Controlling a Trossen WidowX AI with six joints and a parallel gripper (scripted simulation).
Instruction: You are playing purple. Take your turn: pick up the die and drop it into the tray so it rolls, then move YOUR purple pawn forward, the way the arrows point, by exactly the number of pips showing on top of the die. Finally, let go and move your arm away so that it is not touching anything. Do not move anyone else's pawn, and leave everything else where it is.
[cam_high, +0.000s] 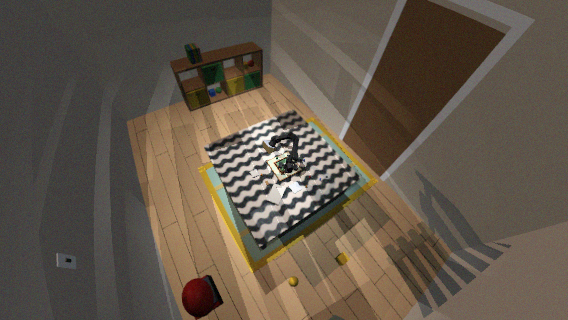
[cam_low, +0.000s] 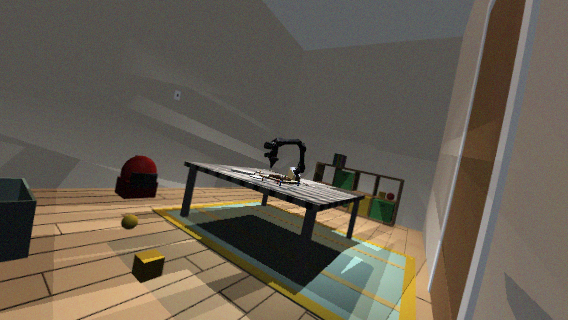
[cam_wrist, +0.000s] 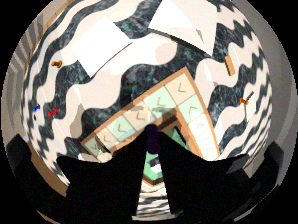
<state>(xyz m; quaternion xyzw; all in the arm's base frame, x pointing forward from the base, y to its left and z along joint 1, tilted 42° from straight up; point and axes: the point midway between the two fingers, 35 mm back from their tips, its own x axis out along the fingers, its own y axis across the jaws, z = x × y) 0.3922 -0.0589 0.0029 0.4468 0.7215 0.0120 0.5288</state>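
My gripper (cam_low: 272, 166) (cam_wrist: 152, 134) is shut on the purple pawn (cam_wrist: 153, 140), which stands out dark between the fingertips in the wrist view. It is raised over the game board (cam_wrist: 140, 117), whose pale green and cream squares carry arrows. In the exterior view the fingers point down, above the table surface. The green-floored tray (cam_wrist: 176, 135) lies inside the track, partly hidden by the fingers. A white block with dark marks, seemingly the die (cam_wrist: 155, 163), shows through the gap between the fingers. Its pips are too blurred to read.
Two white sheets (cam_wrist: 102, 46) (cam_wrist: 186, 25) lie beyond the board. Orange pawns (cam_wrist: 56, 64) (cam_wrist: 243, 101), a red pawn (cam_wrist: 53, 112), a blue pawn (cam_wrist: 36, 108) and a tan block (cam_wrist: 229, 65) lie around it on the zigzag-patterned table (cam_high: 240, 186).
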